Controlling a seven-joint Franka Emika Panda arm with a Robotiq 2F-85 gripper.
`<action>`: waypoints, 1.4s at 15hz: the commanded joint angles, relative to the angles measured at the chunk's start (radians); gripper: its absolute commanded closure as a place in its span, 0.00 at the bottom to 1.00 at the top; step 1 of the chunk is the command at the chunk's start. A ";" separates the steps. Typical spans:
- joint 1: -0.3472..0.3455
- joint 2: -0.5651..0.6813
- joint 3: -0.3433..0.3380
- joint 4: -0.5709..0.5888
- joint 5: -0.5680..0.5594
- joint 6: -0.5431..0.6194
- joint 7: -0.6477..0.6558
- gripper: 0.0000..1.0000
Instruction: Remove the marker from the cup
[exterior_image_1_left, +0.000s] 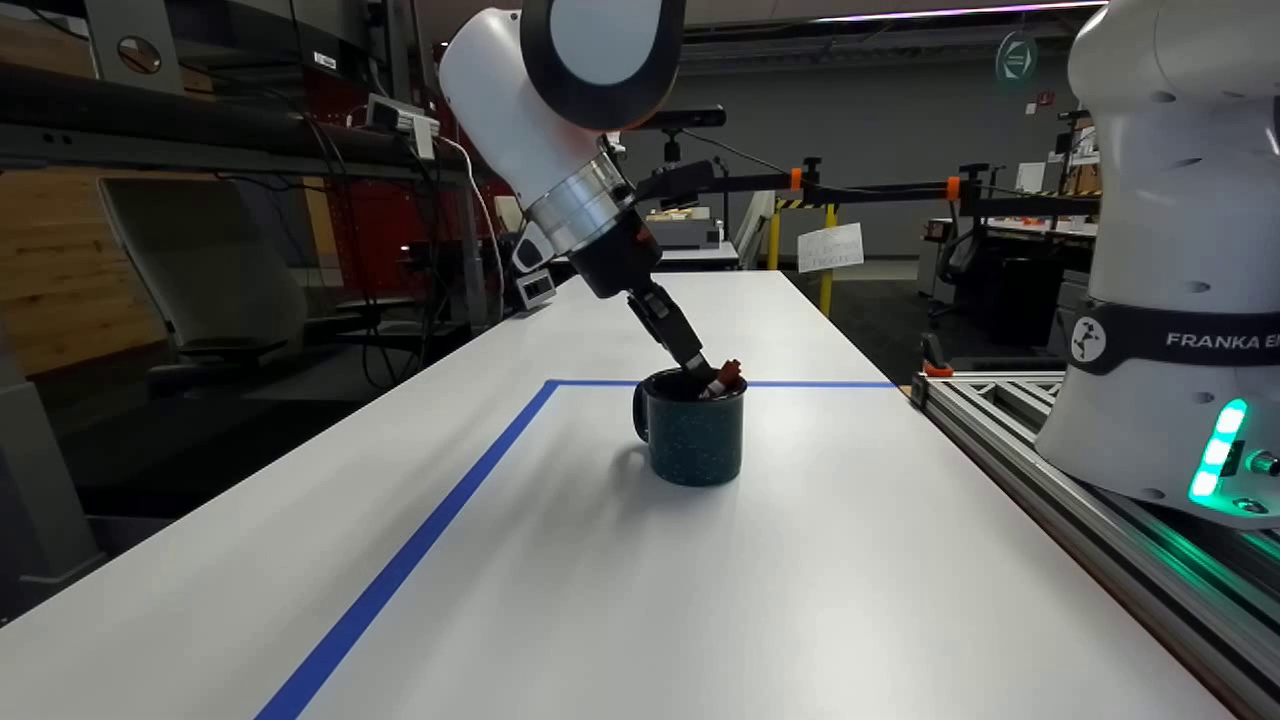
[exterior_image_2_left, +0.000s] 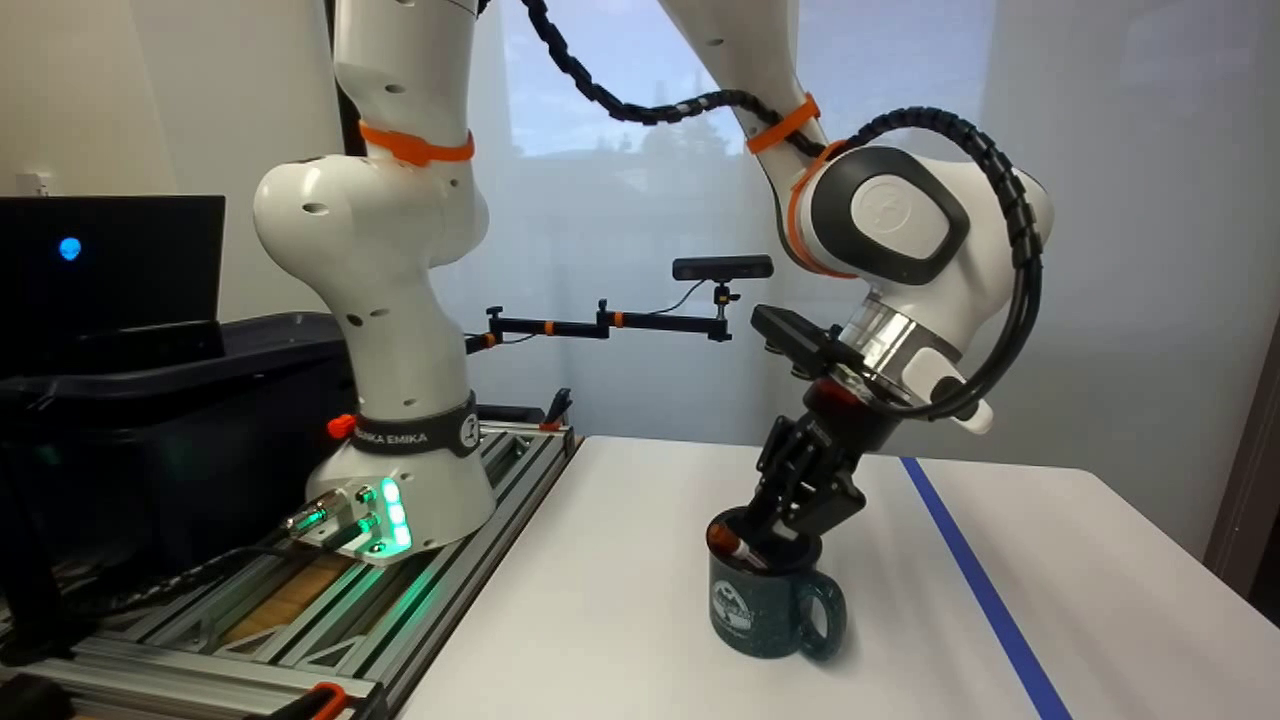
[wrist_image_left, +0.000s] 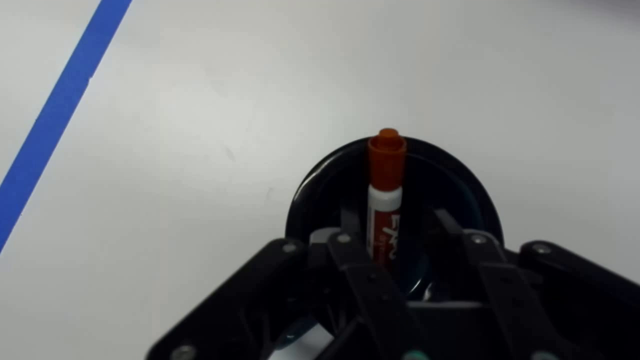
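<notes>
Where the white surface (exterior_image_1_left: 850, 570) stretches out, the arm (exterior_image_2_left: 370, 250) rises from a metal frame (exterior_image_2_left: 450, 590) along one edge, green lights (exterior_image_2_left: 393, 510) glowing at its base (exterior_image_2_left: 445, 510), and its far end slants down toward the surface. Blue tape (exterior_image_1_left: 441, 520) lies there in two strips that meet at a corner.

The pincer (wrist_image_left: 398, 221) is partly open, its fingers (wrist_image_left: 349, 222) spread and their tips within the mouth of the cup (exterior_image_2_left: 755, 615). From the wrist, one finger shows just beside the marker (wrist_image_left: 385, 200) and the other apart from it, with the cup's dark inside in the gap; whether the nearer finger touches, I cannot tell.

The cup stands upright on the surface, dark teal with pale specks. Its handle (exterior_image_2_left: 838, 610) points away from the arm's base, and in an exterior view a white print (exterior_image_2_left: 731, 606) shows on its side.

The marker is inside the cup, tilted, its red cap (exterior_image_1_left: 729, 372) uppermost. It leans toward the rim (wrist_image_left: 430, 147) on the side nearest the base; in an exterior view the cap rises above that rim. Below the cap come a white band (wrist_image_left: 384, 199) and a dark red label (wrist_image_left: 384, 235) with white letters; the lower end is hidden.
</notes>
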 joint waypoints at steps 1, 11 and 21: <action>-0.004 0.035 0.014 0.029 -0.006 0.002 -0.014 0.57; -0.010 0.081 0.023 0.031 -0.005 0.001 -0.013 0.61; -0.001 -0.074 0.033 -0.026 0.003 -0.051 0.003 0.95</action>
